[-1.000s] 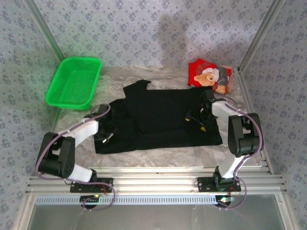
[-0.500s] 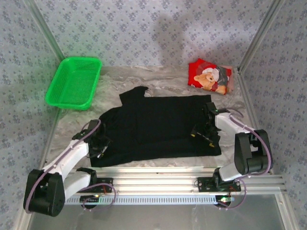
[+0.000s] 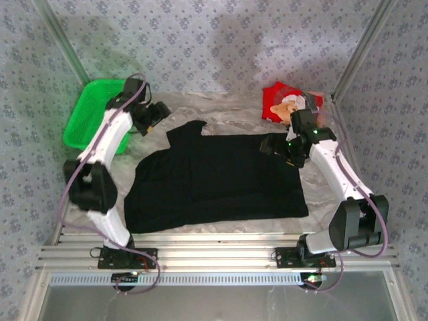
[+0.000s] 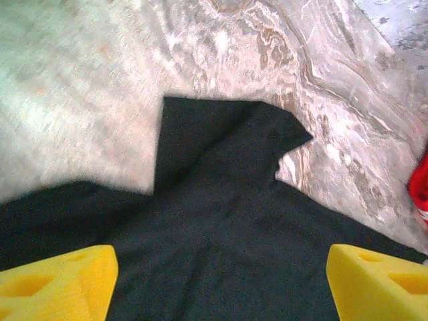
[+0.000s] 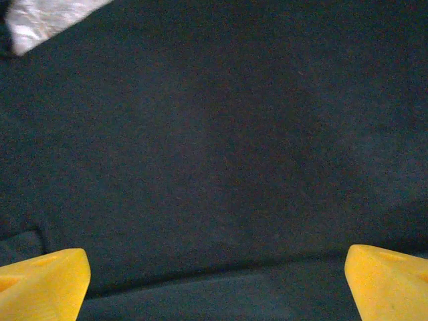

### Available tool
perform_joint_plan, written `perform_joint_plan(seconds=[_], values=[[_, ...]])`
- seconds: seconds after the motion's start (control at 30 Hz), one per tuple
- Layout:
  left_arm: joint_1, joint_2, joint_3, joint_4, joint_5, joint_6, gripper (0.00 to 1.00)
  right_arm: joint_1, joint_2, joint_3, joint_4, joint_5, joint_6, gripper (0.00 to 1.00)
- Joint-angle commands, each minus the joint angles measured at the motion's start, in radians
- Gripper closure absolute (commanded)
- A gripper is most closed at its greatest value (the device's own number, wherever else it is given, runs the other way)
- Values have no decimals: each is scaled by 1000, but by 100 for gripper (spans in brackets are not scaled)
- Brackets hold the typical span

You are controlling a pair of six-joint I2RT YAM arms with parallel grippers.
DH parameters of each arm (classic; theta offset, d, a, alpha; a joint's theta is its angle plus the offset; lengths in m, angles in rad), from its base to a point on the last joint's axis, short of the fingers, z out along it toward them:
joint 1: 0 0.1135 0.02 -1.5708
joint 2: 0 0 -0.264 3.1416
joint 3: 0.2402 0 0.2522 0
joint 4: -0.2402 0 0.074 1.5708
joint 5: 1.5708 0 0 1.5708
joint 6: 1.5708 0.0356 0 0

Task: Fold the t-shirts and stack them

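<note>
The black t-shirt (image 3: 214, 177) lies spread flat across the middle of the table, one sleeve (image 3: 185, 130) pointing toward the back. The red t-shirt (image 3: 284, 103), with its bear print, lies folded at the back right. My left gripper (image 3: 157, 114) hovers over the back left, beside that sleeve. In the left wrist view it (image 4: 221, 287) is open above the black cloth (image 4: 221, 200), nothing between its yellow fingertips (image 4: 57, 281). My right gripper (image 3: 277, 146) hangs over the shirt's far right corner. It (image 5: 214, 287) is open too, with black fabric (image 5: 214, 134) below.
A green mesh basket (image 3: 83, 124) stands at the back left, partly behind my left arm. Metal frame posts (image 3: 354, 60) rise at both back corners. Crinkled pale covering (image 3: 227, 107) shows around the shirt. A red edge (image 4: 421, 190) shows at the right of the left wrist view.
Both arms have risen from the shirt's sides, and the left has swung toward the back of the table. The left gripper has opened wider. The black shirt now lies released and flatter.
</note>
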State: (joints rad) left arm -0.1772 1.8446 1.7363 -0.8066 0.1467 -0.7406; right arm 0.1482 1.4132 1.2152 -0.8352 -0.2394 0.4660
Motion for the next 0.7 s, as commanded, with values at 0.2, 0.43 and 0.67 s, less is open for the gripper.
perform_joint_plan(seconds=[0.2, 0.43, 0.67], values=[[40, 447, 392, -218, 25, 234, 29, -21, 11, 62, 46, -76, -73, 0], [48, 560, 456, -156, -4, 238, 30, -27, 6, -13, 92, -80, -63, 0], [36, 643, 537, -136, 2, 218, 32, -100, 50, -79, 134, -147, -86, 0]])
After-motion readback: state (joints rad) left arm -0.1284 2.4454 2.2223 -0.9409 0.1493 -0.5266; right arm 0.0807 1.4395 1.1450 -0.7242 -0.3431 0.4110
